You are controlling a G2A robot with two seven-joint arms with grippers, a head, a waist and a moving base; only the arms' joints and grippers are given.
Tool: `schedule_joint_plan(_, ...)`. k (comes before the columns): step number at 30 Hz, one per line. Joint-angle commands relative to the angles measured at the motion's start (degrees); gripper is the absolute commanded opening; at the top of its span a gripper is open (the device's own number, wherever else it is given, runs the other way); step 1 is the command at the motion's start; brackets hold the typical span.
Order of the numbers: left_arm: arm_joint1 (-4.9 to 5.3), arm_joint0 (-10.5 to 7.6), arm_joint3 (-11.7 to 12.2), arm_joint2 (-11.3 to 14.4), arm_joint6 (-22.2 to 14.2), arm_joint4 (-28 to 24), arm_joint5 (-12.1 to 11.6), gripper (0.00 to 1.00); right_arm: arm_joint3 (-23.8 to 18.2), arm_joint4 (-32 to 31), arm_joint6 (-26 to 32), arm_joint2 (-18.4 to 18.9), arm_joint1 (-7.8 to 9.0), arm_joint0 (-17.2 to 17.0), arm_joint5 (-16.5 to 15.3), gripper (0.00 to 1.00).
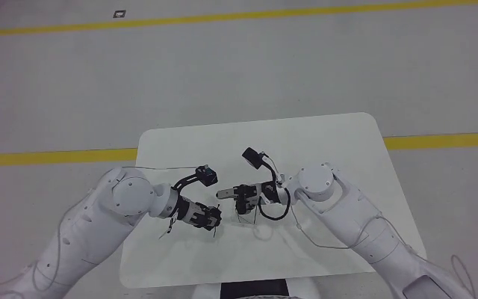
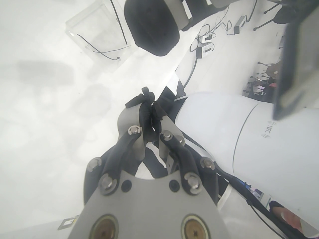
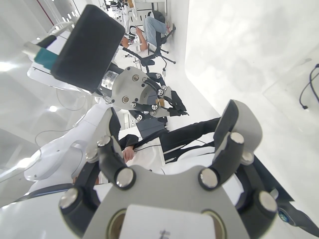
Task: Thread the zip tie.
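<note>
My left jaws are squeezed shut, their black pads (image 2: 146,119) pressed flat together. A small black nub pokes out past the tips, and I cannot tell whether it is a zip tie. My right jaws gape wide with nothing between the fingers (image 3: 225,123), and they hang just beside the left jaws above the white surface (image 1: 336,149). A thin straight black plastic zip tie (image 2: 115,13) and a curved black zip tie (image 2: 89,44) lie in a shallow clear plastic tray (image 2: 97,18), which sits on the surface near my right jaws.
</note>
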Motion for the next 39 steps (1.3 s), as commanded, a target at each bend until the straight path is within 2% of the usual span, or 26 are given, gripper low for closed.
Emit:
schedule_joint_plan(1,0.0,0.0,0.0,0.0,0.0,0.0,0.0,0.0,0.0,0.0,0.01,-0.01,0.0,0.0,0.0,1.0)
schedule_joint_plan(25,0.0,0.0,0.0,0.0,0.0,0.0,0.0,0.0,-1.24,-2.06,-1.51,-1.94,-0.22,1.77,1.41,1.0)
schedule_joint_plan(26,0.0,0.0,0.0,0.0,0.0,0.0,0.0,0.0,-1.23,-2.33,-1.37,-2.04,-0.2,1.91,1.55,0.95)
schedule_joint_plan(27,0.0,0.0,0.0,0.0,0.0,0.0,0.0,0.0,-1.25,-2.54,-1.33,-2.13,-0.19,2.03,1.76,0.82)
schedule_joint_plan(29,0.0,0.0,0.0,0.0,0.0,0.0,0.0,0.0,-1.29,-2.57,-1.23,-2.21,-0.17,2.13,1.94,0.48)
schedule_joint_plan(39,0.0,0.0,0.0,0.0,0.0,0.0,0.0,0.0,-1.35,-2.7,-0.01,-2.94,-0.14,2.96,2.52,0.38)
